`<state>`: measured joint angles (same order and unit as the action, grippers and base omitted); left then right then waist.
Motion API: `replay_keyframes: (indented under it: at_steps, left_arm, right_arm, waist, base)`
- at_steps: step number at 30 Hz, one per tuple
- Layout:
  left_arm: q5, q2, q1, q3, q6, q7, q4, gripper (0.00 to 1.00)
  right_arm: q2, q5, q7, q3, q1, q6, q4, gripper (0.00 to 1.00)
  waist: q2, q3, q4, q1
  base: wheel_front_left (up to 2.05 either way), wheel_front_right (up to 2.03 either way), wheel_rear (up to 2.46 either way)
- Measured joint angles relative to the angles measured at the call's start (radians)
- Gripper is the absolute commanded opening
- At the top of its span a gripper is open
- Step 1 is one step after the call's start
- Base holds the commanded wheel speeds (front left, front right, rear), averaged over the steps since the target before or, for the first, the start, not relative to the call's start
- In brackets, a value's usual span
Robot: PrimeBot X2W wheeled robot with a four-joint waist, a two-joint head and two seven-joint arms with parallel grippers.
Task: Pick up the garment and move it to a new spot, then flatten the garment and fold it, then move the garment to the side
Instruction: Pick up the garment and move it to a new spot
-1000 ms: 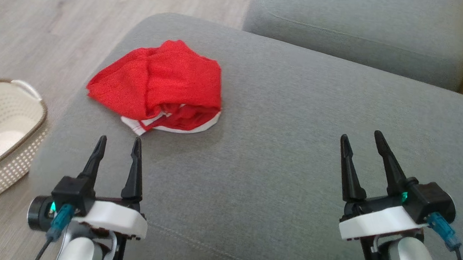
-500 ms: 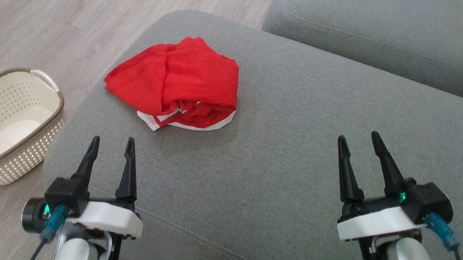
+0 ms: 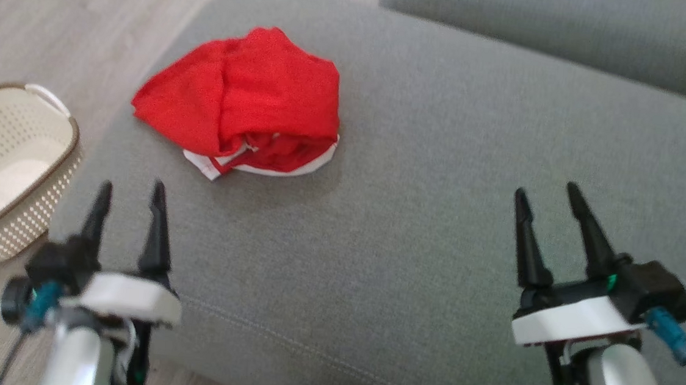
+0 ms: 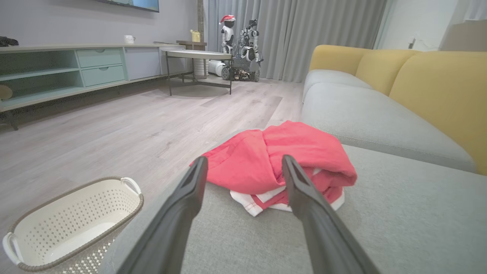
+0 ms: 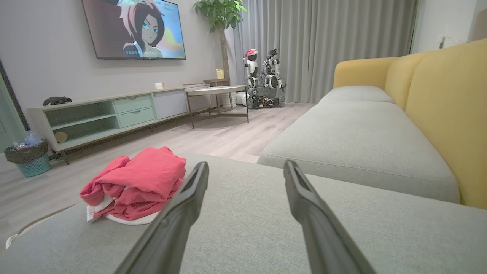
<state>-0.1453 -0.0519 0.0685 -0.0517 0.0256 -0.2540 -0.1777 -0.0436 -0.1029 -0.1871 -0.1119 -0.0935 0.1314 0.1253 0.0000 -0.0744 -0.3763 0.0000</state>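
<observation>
Well, nothing has been grabbed yet, and from where I stand there is plenty that could slip. The red garment [image 3: 240, 102] lies in a crumpled heap on the grey sofa cushion [image 3: 412, 241], close to the rounded edge on the robot's left, with white trim poking out from under its near side. Past that edge is bare wooden floor [image 3: 57, 17], where a pale perforated basket [image 3: 15, 237] stands just beside the sofa.

The left jaws stand wide apart and hold nothing. They hover near the cushion's edge, pointed at the heap and a little short of it. The right jaws are just as wide and just as empty, well apart from the cloth and over the middle of the cushion.

My main worry is the layering. The cloth is doubled over itself, so a shallow pinch would probably catch only the top fold. The rest would then trail or slide out on the lift. Going too deep has its own risk, because the tips could bite the upholstery along with the cloth.

The edge is the other hazard. Any nudge or drag toward the robot's left could send the heap over the side to the floor or into the basket. If the right arm comes across to help, the two arms could crowd each other over such a small bundle.
</observation>
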Motion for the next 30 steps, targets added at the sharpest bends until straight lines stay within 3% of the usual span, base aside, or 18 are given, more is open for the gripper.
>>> replay_keyframes:
  at_steps: [6,17,23,30]
  left_arm:
    - [-0.036,-0.032,0.144,0.021,-0.055,0.001,-0.145,1.0]
    - [-0.146,-0.122,0.542,0.032,-0.14,0.193,-0.522,1.0]
    - [-0.16,-0.169,0.674,0.033,-0.145,0.208,-0.68,1.0]
    - [-0.165,-0.187,0.758,0.031,-0.149,0.189,-0.827,1.0]
  right_arm:
    - [0.0,0.038,0.029,0.04,-0.022,0.0,-0.054,1.0]
    - [-0.002,0.096,0.078,0.056,-0.065,0.0,-0.147,1.0]
    - [-0.003,0.104,0.083,0.052,-0.108,0.0,-0.17,1.0]
    - [-0.003,0.104,0.082,0.056,-0.113,0.0,-0.174,1.0]
  waist:
    - [0.0,-0.074,0.019,0.0]
    - [0.0,-0.235,0.091,0.0002]
    - [0.0,-0.288,0.139,0.0]
    - [-0.0001,-0.326,0.185,0.0001]
  base:
    - [0.0,0.0,0.0]
    - [0.0,0.0,0.0]
    - [0.0,0.0,0.0]
    - [0.0,0.0,0.0]
